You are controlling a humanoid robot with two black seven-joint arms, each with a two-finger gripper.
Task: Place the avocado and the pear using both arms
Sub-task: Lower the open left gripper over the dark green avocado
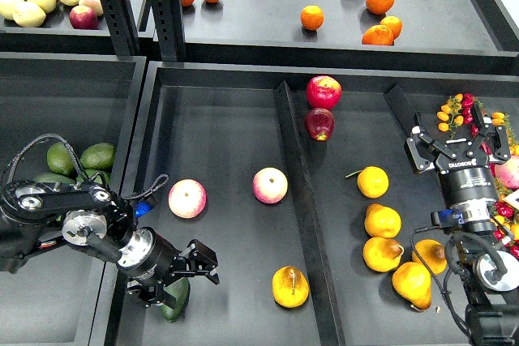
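Note:
The dark green avocado (172, 305) lies at the front left of the middle tray, partly hidden under my left gripper (183, 276). That gripper is open and sits right over the avocado's upper end; I cannot tell if it touches. The blotched yellow-orange pear (290, 287) lies free at the tray's front, to the right of the avocado. My right gripper (458, 143) is open and empty, high over the right bin, well away from the pear.
Two pink-yellow apples (187, 198) (270, 185) lie mid-tray. Red apples (323, 91) sit at the back by the raised divider (293, 184). Plain pears (382, 220) fill the right bin, lighter avocados (97, 155) the left bin. Oranges (312, 17) are on the shelf.

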